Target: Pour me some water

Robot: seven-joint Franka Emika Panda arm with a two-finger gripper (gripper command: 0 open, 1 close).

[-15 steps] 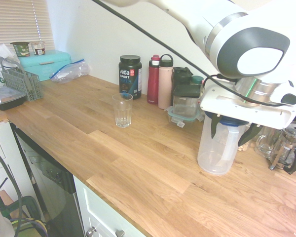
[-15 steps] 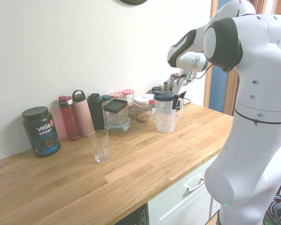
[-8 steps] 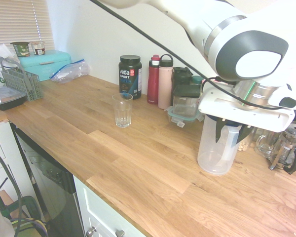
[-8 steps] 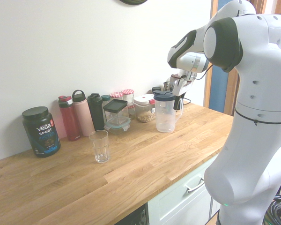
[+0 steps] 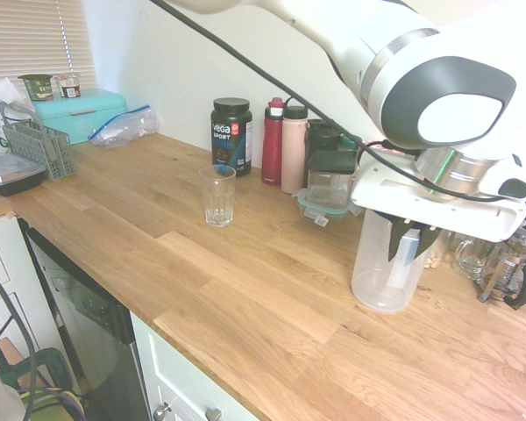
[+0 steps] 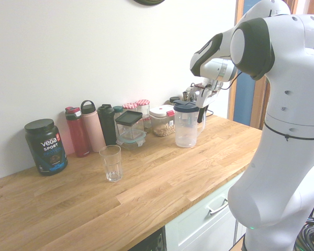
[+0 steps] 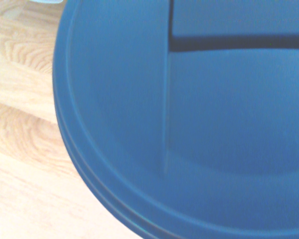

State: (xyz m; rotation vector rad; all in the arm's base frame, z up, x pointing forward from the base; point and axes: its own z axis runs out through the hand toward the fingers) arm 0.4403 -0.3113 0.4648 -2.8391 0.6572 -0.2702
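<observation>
From my remote station, I have the white arm's two-finger gripper [image 6: 201, 106] clamped tight on the handle side of the tall translucent plastic pitcher [image 5: 386, 267] with its dark blue lid [image 7: 199, 119], which stands upright on the light wooden countertop [image 5: 245, 289]. The water in it is too clear for me to make out. The small clear ribbed drinking glass [image 5: 217, 195] stands empty well apart, near a black protein tub [image 5: 231, 135].
</observation>
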